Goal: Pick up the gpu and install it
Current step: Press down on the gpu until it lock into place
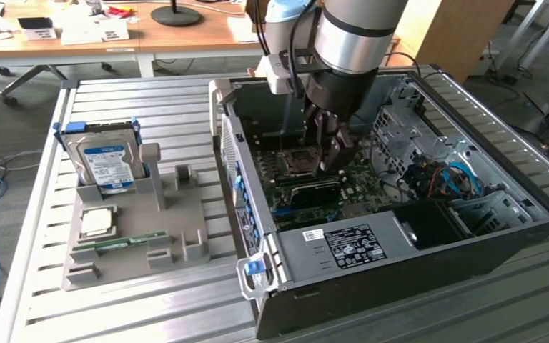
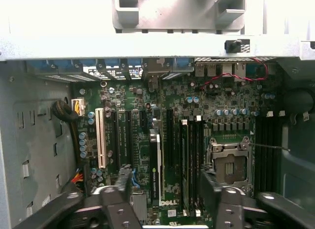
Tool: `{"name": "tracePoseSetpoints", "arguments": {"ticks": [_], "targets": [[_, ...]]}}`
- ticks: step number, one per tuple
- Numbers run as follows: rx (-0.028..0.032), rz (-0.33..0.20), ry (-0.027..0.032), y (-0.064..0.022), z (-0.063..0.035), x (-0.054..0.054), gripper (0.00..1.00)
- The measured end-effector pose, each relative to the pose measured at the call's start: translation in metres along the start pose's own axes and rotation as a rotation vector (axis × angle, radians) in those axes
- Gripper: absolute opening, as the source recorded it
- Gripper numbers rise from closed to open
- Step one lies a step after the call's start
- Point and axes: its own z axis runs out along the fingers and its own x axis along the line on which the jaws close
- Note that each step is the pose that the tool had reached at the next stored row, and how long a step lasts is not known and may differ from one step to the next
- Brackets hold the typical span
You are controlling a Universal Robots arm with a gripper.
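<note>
Inside the open case (image 1: 389, 236), the arm (image 1: 356, 43) rises out of the exterior view's top edge and hides the motherboard (image 1: 303, 182) behind it. The gripper (image 1: 337, 153) stands just beyond the gpu (image 1: 305, 193), which shows as a dark strip. In the wrist view, the gripper (image 2: 165, 194) is cut off by the picture's edge, so only its finger ends (image 2: 123, 182) show. The gpu (image 2: 155, 165) appears edge-on, its face unseen. Labels on the hard drive (image 1: 105, 161) are too small to read.

gpu (image 2: 155, 165) upright in motherboard (image 2: 231, 98) slot — gripper (image 2: 167, 189) above, inside case (image 1: 503, 236)
</note>
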Motion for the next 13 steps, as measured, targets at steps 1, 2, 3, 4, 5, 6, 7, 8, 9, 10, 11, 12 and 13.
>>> {"name": "tracePoseSetpoints", "arguments": {"ticks": [1, 2, 3, 4, 5, 6, 7, 8, 9, 10, 11, 12, 13], "targets": [[0.0000, 0.000, 0.0000, 0.0000, 0.0000, 0.0000, 0.62], [0.0000, 0.000, -0.0001, 0.0000, 0.0000, 0.0000, 0.62], [0.0000, 0.000, 0.0000, 0.0000, 0.0000, 0.0000, 0.56], [0.0000, 0.000, 0.0000, 0.0000, 0.0000, 0.0000, 0.56], [0.0000, 0.000, 0.0000, 0.0000, 0.0000, 0.0000, 0.50], [0.0000, 0.000, 0.0000, 0.0000, 0.0000, 0.0000, 0.44], [0.0000, 0.000, 0.0000, 0.0000, 0.0000, 0.0000, 0.44], [0.0000, 0.000, 0.0000, 0.0000, 0.0000, 0.0000, 0.38], [0.0000, 0.000, 0.0000, 0.0000, 0.0000, 0.0000, 0.32], [0.0000, 0.000, 0.0000, 0.0000, 0.0000, 0.0000, 0.26], [0.0000, 0.000, 0.0000, 0.0000, 0.0000, 0.0000, 0.26], [0.0000, 0.000, 0.0000, 0.0000, 0.0000, 0.0000, 0.26], [0.0000, 0.000, 0.0000, 0.0000, 0.0000, 0.0000, 0.20]]}}
